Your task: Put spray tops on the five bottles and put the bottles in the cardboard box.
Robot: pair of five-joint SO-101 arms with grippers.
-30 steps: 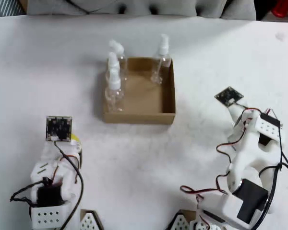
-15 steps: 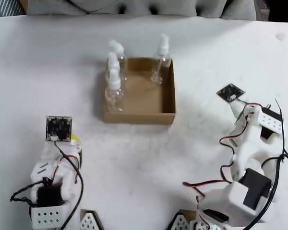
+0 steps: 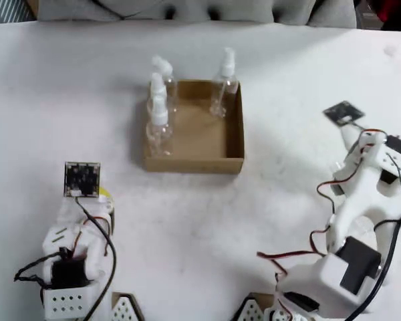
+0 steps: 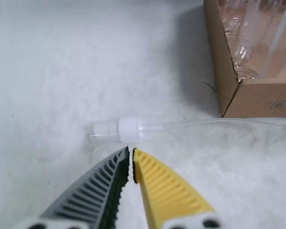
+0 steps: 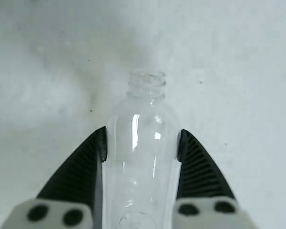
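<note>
The right gripper [image 5: 142, 139], clamped on the last uncapped bottle [image 5: 145, 112], is swinging outward toward three o'clock, away from the cardboard box [image 3: 194, 163] at twelve. The left gripper [image 4: 131, 152], jaws together, is resting just short of the loose spray top [image 4: 129, 130], so capping looks to be next.

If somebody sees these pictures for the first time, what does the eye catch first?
Four bottles with spray tops stand in the cardboard box. On the right, the right gripper clamps a clear uncapped bottle. The left gripper, shut, points at a loose spray top lying on the table beside the box.
</note>
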